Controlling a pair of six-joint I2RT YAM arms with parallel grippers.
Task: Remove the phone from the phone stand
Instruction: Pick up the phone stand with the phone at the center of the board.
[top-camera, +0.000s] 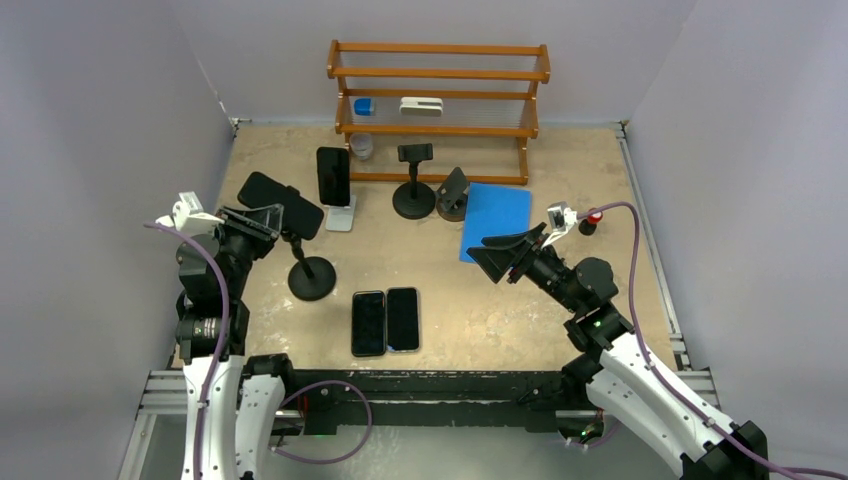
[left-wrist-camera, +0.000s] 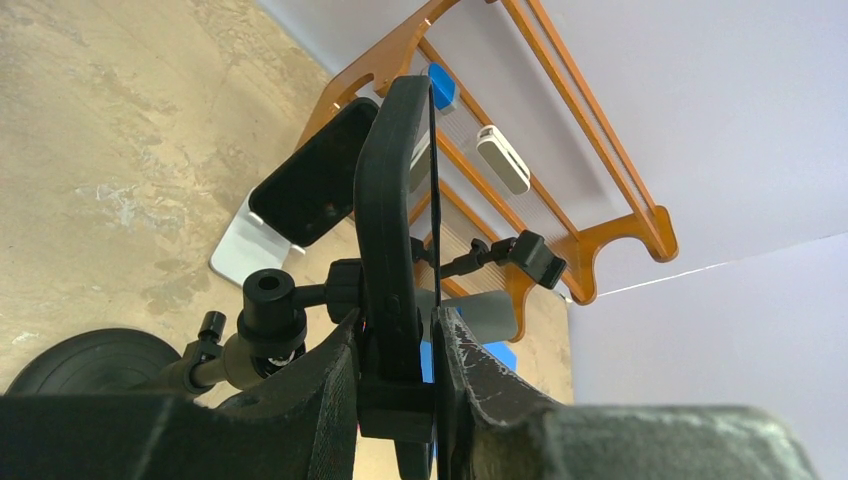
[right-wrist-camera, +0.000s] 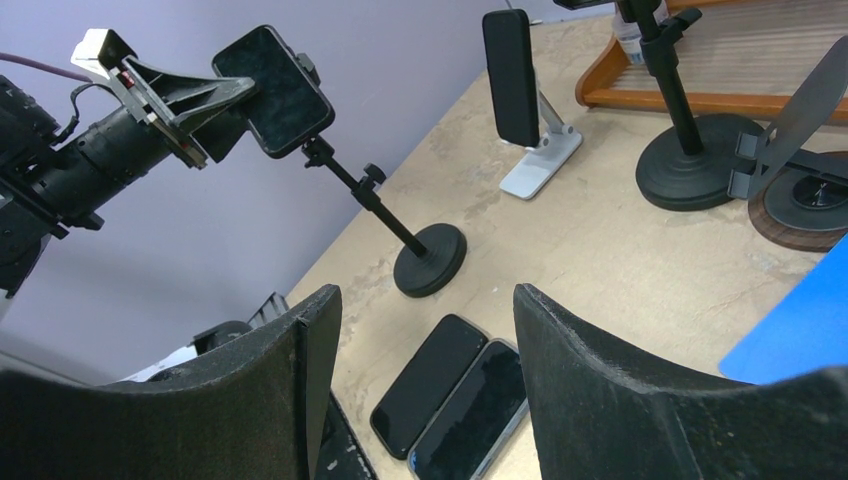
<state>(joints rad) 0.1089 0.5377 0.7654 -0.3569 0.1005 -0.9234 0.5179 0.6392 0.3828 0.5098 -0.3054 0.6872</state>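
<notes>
A black phone (top-camera: 280, 203) is clamped in a black stand on a thin stem with a round base (top-camera: 311, 279), left of centre. My left gripper (top-camera: 262, 215) is shut on this phone at its left end. In the left wrist view the phone (left-wrist-camera: 395, 180) shows edge-on between my fingertips (left-wrist-camera: 320, 390), still sitting in the stand's clamp. The right wrist view shows the phone (right-wrist-camera: 272, 90) and the base (right-wrist-camera: 430, 260) from afar. My right gripper (top-camera: 497, 255) is open and empty, hanging above the table right of centre.
Two phones (top-camera: 385, 320) lie flat side by side near the front edge. Another phone leans on a white stand (top-camera: 336, 180). An empty black stand (top-camera: 414, 190), a tilted wood-based stand (top-camera: 453, 195), a blue mat (top-camera: 497, 220) and a wooden rack (top-camera: 438, 100) stand behind.
</notes>
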